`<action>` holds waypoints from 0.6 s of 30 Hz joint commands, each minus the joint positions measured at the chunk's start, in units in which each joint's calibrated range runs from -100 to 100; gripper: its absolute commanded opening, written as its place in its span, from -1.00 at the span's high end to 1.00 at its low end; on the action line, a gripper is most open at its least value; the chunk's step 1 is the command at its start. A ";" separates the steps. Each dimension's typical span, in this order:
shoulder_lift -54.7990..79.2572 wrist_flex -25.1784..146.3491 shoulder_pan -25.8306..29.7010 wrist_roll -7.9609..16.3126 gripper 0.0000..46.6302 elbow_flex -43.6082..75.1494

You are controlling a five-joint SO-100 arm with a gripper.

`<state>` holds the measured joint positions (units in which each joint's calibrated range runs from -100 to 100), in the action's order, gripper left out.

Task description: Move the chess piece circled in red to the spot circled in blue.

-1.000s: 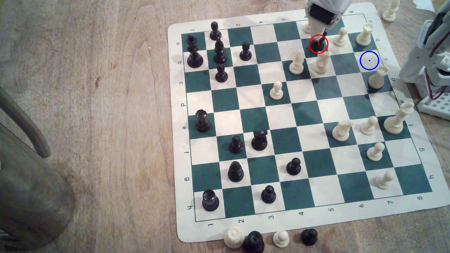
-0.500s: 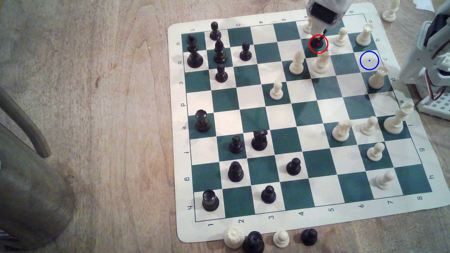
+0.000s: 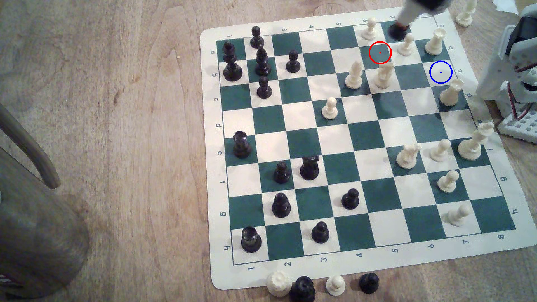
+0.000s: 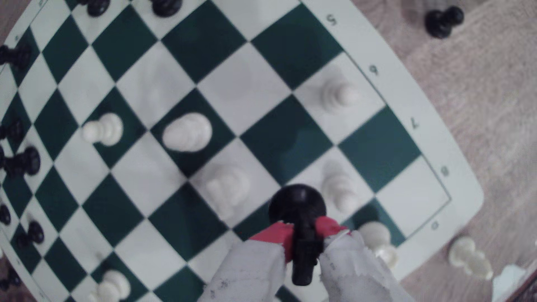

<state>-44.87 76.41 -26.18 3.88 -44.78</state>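
Now airborne, the black knight (image 4: 300,229) hangs between the two red-tipped fingers (image 4: 274,235) of the tool (image 4: 303,232), which is clamped on the piece's narrow upper body while the round flared base points down toward the chessboard (image 3: 366,276). In the exterior view the knight (image 3: 396,31) appears as a dark blur near the board's far edge, above the squares just beside a cream pawn (image 3: 406,45), and the red-ringed dark square (image 3: 380,52) below it stands vacant. The blue-ringed cream square (image 3: 440,72) lies toward the exterior view's right, near the board's edge, between a cream piece (image 3: 435,42) on its far side and a cream rook (image 3: 450,93) on its near side; it is unoccupied. As a handling judgement, the knight is probably light, rigid moulded plastic with a glossy and therefore somewhat slippery skin. The jagged head offers uneven faces, so a hold on the neck or lower head, above the flare, seems the securest; the present grip sits about there. Its weight likely concentrates in the base, which favours an upright hang. The main risk appears to be brushing the tall cream neighbours while lowering into the ringed square, since they stand close on two sides. Spare pieces (image 3: 319,286) rest on the wooden surface (image 3: 116,116) beside the board's near edge.
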 commanded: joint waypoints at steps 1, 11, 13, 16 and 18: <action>-5.90 1.72 -3.89 -1.12 0.99 -1.64; -19.14 9.42 -3.74 -1.22 0.99 -10.89; -20.41 10.24 -3.43 -1.27 0.99 -11.88; -23.38 10.65 -2.96 -1.61 0.99 -16.33; -24.06 10.07 -2.96 -1.76 0.99 -18.41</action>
<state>-66.99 86.85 -29.35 2.61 -60.78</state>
